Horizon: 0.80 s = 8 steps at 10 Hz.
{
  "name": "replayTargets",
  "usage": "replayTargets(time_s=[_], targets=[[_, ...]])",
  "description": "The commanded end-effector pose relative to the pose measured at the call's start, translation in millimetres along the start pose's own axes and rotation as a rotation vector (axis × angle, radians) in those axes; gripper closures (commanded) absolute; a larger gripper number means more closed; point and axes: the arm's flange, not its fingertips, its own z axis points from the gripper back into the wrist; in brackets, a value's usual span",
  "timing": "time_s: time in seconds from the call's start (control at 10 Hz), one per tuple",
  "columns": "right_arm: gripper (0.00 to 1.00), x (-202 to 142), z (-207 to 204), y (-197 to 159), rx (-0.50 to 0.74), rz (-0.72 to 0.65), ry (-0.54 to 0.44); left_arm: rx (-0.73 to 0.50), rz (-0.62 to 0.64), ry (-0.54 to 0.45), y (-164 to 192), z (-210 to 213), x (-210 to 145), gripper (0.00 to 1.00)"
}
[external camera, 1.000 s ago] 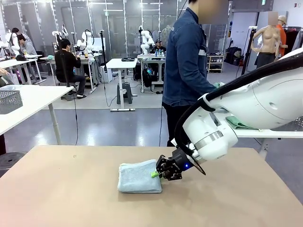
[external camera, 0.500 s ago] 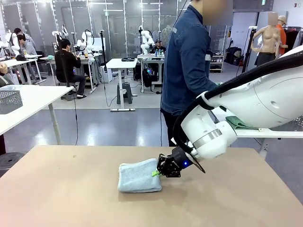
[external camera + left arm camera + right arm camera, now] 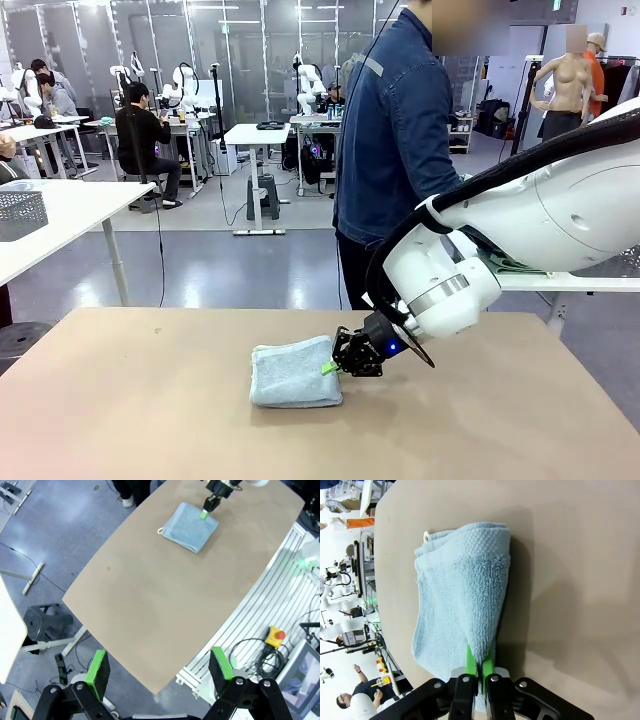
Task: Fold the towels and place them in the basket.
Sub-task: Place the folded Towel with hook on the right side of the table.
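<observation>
I am looking at a towel (image 3: pixel 465 600) of pale blue terry cloth, its looped pile reading soft and matt, with a pebbled woven band running near one edge. The bench (image 3: pixel 150 400) under it is showing a smooth, matt tan top. The right arm (image 3: pixel 560 220) is gleaming in a glossy white plastic shell, while its jaws are showing matt black with bright green, rubbery-looking pads (image 3: pixel 470 661). The person's jacket (image 3: pixel 400 130) is reading as blue denim.

Grey polished floor (image 3: pixel 250 265) runs back to glass partitions (image 3: pixel 240 50) — white tables (image 3: pixel 255 133) stand before them, another white table (image 3: pixel 80 215) at left, tan counter (image 3: pixel 130 400) nearest.
</observation>
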Motion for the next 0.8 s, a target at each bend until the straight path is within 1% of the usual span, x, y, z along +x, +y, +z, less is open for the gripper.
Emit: replayTargets(time_s=[0.0,0.1,0.2,0.3,0.4,0.5,0.6,0.7], targets=[[0.95,0,0,0,0.0,0.0,0.0,0.012,0.0,0.005,-1,-1,-1,0.0],[0.95,-7,19,21,-0.042,0.048,0.004,0.012,0.0,0.005,-1,-1,-1,0.0],[0.95,-13,40,27,-0.044,0.051,0.022,0.012,0.0,0.005,-1,-1,-1,0.0],[0.95,-19,59,20,-0.08,0.069,0.013,0.012,0.0,0.005,-1,-1,-1,0.0],[0.95,-20,75,9,-0.089,0.06,-0.021,0.012,0.0,0.005,-1,-1,-1,0.0],[0.95,-21,94,-6,-0.132,0.052,-0.06,0.012,0.0,0.005,-1,-1,-1,0.0],[0.95,-24,114,-24,-0.158,0.053,-0.089,0.012,0.0,0.005,-1,-1,-1,0.0],[0.95,-25,141,-49,-0.169,0.039,-0.123,0.012,0.0,0.005,-1,-1,-1,0.0]])
